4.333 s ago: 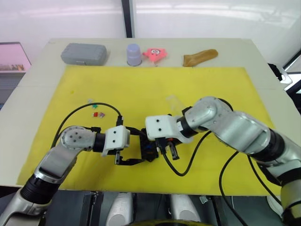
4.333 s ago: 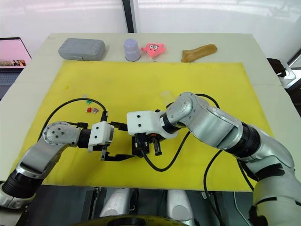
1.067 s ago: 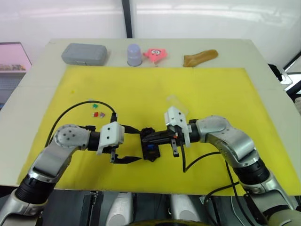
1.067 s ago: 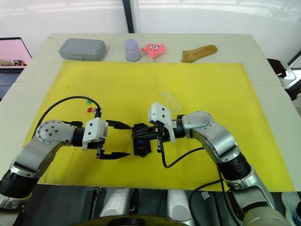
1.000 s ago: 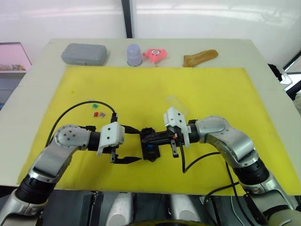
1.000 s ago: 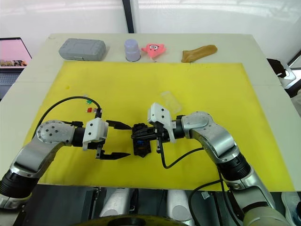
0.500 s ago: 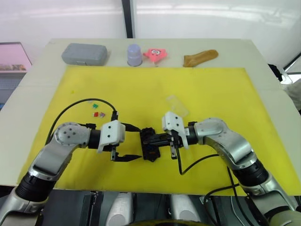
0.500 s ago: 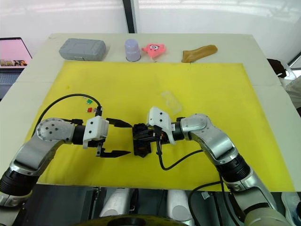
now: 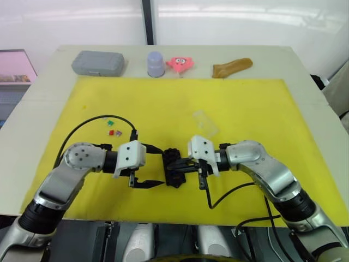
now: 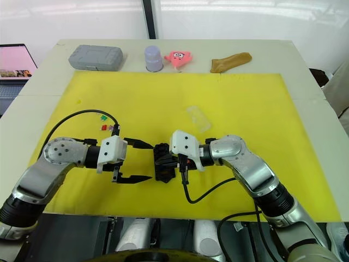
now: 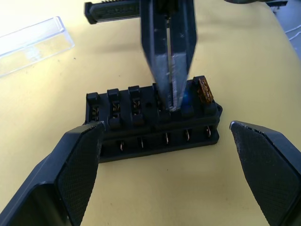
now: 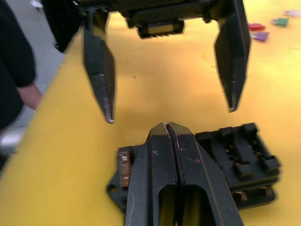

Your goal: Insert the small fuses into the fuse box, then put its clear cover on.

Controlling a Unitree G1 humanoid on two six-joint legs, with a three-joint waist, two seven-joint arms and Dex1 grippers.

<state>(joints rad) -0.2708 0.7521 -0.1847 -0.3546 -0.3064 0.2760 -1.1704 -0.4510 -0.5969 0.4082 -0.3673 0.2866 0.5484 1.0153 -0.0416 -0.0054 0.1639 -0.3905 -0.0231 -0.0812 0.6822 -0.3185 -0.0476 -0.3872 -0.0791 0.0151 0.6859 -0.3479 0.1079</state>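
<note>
On yellow mat, mid-bench, fuse box point(image 9: 174, 168) sits btwn both grippers. R gripper point(image 11: 170, 101), jaws clenched, tip pressing a slot; L gripper point(image 9: 154, 166) jaws released, beside box. Step: seating fuses. Next: fetch loose fuses point(image 9: 113, 129); cover point(image 9: 205, 124) waits.

Small black rectangular plastic fuse box point(image 9: 174, 168) lying flat on the yellow mat, near its 6 o'clock edge; rows of slots facing up, one amber fuse point(image 11: 204, 90) seated in an end slot, most other slots unfilled. Transparent rectangular plastic cover point(image 9: 205, 123) lying flat at about 1 o'clock from the box, well apart. Tiny loose blade fuses point(image 9: 113, 129), green, red and purple, clustered at about 10 o'clock from the box.
</note>
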